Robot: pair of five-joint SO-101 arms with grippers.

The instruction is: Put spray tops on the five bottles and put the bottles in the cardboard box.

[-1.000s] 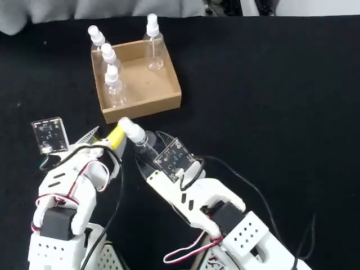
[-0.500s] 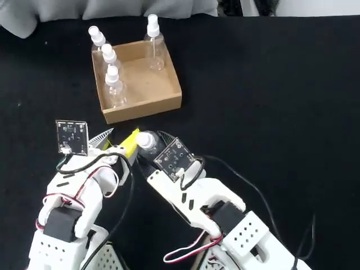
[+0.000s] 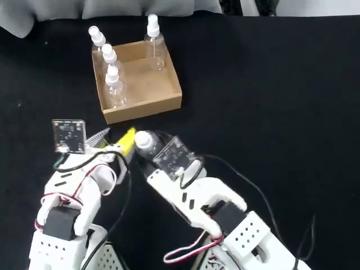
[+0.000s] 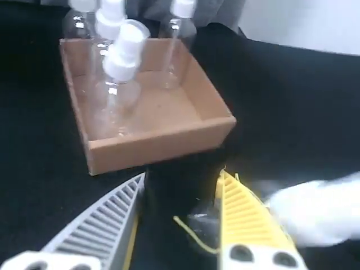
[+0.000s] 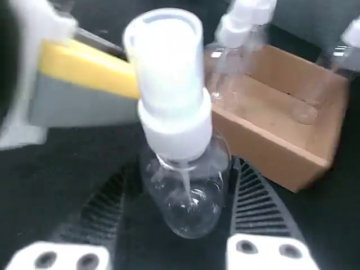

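Observation:
My right gripper [image 5: 185, 169] is shut on a clear bottle [image 5: 188, 202] that leans back toward me with a white spray top [image 5: 169, 84] on its neck. In the high view this bottle [image 3: 143, 140] is just in front of the cardboard box [image 3: 169, 104]. My left gripper [image 4: 181, 179] is open, with nothing between its grey and yellow fingers. Its yellow finger [image 5: 84, 73] lies right beside the spray top [image 4: 320, 208], on the outer side. Several capped bottles [image 3: 113, 79] stand in the box, three along its left wall and one [image 3: 153, 34] at the far corner.
The box [image 4: 152, 143] sits close ahead of both grippers [image 3: 118, 135], its near wall a short way from the held bottle. Black cloth covers the table [image 3: 270, 101], with wide free room to the right. Grey fabric lies along the far edge.
The left wrist has turned and its yellow finger has come off the spray top to rest beside it. The right gripper has kept the bottle, which now leans back toward me.

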